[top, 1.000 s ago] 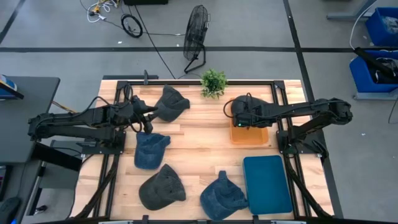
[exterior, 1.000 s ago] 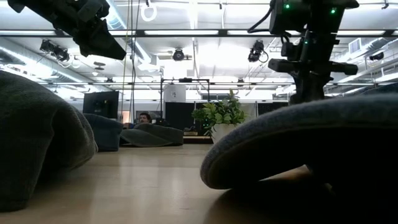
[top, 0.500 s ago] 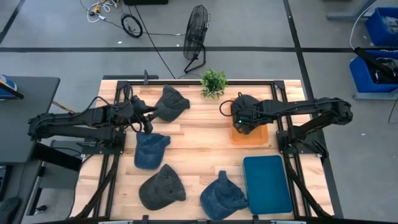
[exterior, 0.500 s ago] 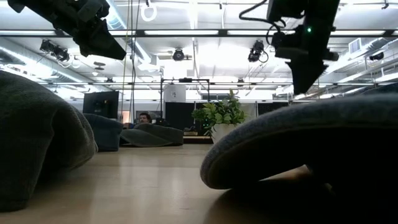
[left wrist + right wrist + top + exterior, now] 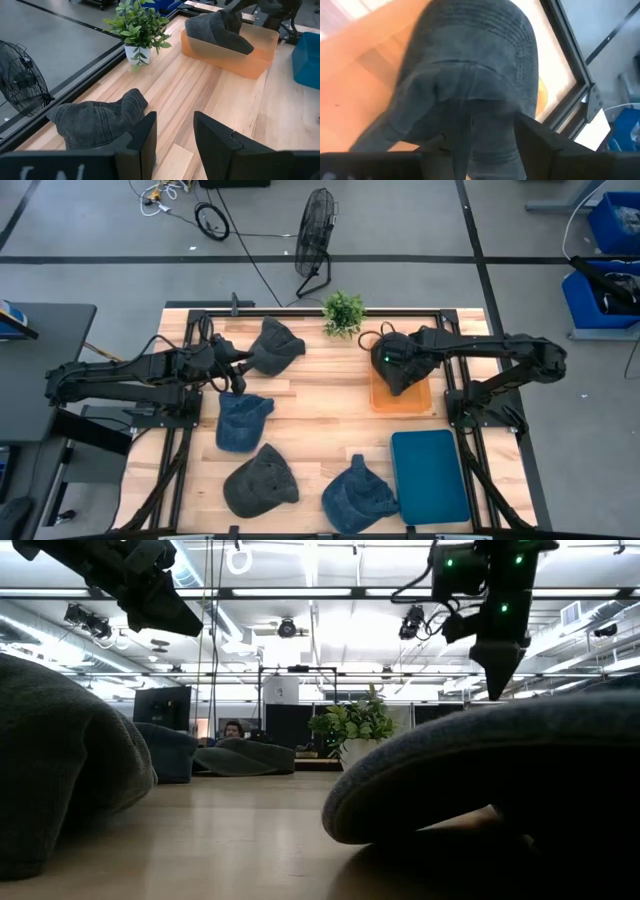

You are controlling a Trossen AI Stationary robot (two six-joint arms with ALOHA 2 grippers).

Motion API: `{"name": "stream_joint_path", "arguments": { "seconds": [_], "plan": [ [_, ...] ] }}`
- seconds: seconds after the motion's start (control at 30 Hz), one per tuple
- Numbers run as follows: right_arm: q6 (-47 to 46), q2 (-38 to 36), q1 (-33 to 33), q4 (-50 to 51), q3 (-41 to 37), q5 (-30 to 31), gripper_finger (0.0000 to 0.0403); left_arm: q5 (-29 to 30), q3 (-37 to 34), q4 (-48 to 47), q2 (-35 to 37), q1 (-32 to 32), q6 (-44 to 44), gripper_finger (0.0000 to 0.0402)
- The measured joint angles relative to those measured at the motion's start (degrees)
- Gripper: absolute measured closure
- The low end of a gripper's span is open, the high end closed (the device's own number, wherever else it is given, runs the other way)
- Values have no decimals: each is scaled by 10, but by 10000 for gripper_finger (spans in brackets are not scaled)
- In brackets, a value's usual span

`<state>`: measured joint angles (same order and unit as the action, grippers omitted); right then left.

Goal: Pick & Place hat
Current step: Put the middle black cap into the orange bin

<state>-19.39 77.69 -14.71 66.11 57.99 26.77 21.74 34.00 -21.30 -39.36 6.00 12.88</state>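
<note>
A dark grey denim hat [image 5: 402,368] lies in the translucent orange bin [image 5: 423,398], right of centre in the high view. Directly over it hangs the right gripper [image 5: 490,135], fingers parted, gripping nothing. At upper left, the left gripper [image 5: 172,131] hovers open and empty beside another grey cap [image 5: 275,343].

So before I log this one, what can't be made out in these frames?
- Whether the dark grey hat lies flat in the orange translucent bin: high view, the right gripper covers it; the right wrist view is filled by fabric.
- Floor of that bin: hidden by the hat.
- Low view: hats close to the lens block most of the wooden table.
- Left gripper: only its open fingers show in the left wrist view.
</note>
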Motion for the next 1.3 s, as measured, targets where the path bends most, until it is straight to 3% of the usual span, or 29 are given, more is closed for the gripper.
{"name": "stream_joint_path", "arguments": {
  "seconds": [0.2, 0.5, 0.83, 0.97, 1.17, 1.3],
  "plan": [
    [86, 0, -65, -18, -9, -54, 232, 0, 0, 0, 0, 0, 0, 268],
    [135, 6, -131, -53, -9, -103, 227, 0, 0, 0, 0, 0, 0, 268],
    [171, 74, -152, -55, -9, -118, 231, 0, 0, 0, 0, 0, -1, 268],
    [162, 86, -152, -52, -9, -131, 268, 0, 0, 0, 0, 0, -2, 268],
    [123, 86, -152, -48, -9, -127, 382, 0, 0, 0, 0, 0, -2, 268],
    [82, 81, -152, -37, -9, -130, 386, 0, 0, 0, 0, 0, -2, 268]
  ]
}}
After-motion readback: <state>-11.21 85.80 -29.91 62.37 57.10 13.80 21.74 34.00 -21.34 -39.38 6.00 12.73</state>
